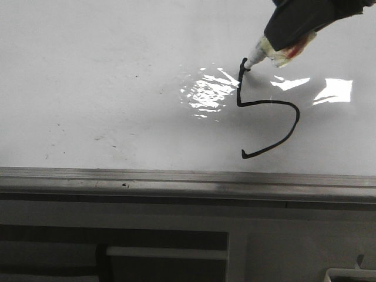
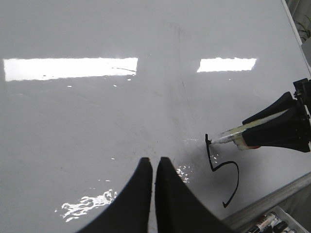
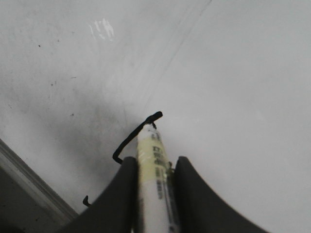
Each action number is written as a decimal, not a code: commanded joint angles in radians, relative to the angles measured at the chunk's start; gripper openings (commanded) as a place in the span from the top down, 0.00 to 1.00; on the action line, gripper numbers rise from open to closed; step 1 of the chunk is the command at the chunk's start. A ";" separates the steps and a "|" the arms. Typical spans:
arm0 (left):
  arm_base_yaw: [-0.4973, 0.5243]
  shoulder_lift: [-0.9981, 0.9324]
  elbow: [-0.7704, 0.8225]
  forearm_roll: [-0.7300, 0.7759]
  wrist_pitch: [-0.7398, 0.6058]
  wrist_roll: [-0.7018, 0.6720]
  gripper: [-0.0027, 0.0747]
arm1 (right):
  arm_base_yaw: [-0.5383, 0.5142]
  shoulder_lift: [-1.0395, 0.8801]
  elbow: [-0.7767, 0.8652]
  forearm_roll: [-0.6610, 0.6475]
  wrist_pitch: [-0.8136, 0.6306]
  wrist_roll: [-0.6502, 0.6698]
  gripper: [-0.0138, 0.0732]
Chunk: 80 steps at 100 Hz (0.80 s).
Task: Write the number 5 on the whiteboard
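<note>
The whiteboard point(image 1: 106, 76) is a large glossy white board with glare. On it a thin black line forms the number 5 point(image 1: 276, 126): a short stem and a round belly, no top bar. It also shows in the left wrist view point(image 2: 226, 172) and partly in the right wrist view point(image 3: 133, 136). My right gripper point(image 3: 153, 162) is shut on a white marker point(image 3: 154, 189), whose tip point(image 1: 245, 63) touches the top of the stem. My left gripper point(image 2: 154, 162) is shut and empty, hovering left of the number.
A grey metal edge strip point(image 1: 176, 182) runs along the board's near side. Tiny black specks point(image 1: 97, 138) dot the board. A tray with several markers point(image 2: 272, 224) lies beyond the strip.
</note>
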 commanded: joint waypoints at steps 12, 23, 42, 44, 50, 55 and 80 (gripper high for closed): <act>0.001 0.002 -0.028 -0.006 -0.047 -0.007 0.99 | -0.015 -0.012 -0.022 -0.029 0.044 0.006 0.89; 0.001 0.002 -0.028 -0.006 -0.047 -0.007 0.99 | -0.033 -0.012 -0.022 -0.029 0.066 0.009 0.89; 0.001 0.002 -0.028 -0.006 -0.047 -0.007 0.99 | -0.043 -0.012 -0.022 -0.029 0.105 0.009 0.89; 0.001 0.002 -0.028 -0.006 -0.047 -0.007 0.99 | -0.043 -0.012 -0.022 -0.029 0.111 0.009 0.89; 0.001 0.002 -0.028 -0.006 -0.047 -0.007 0.99 | -0.043 -0.014 -0.022 -0.029 0.129 0.009 0.89; 0.001 0.002 -0.028 -0.006 -0.047 -0.007 0.99 | -0.045 -0.017 -0.022 -0.029 0.139 0.009 0.89; 0.001 0.002 -0.028 -0.006 -0.047 -0.007 0.99 | -0.077 -0.047 -0.021 -0.036 0.187 0.016 0.89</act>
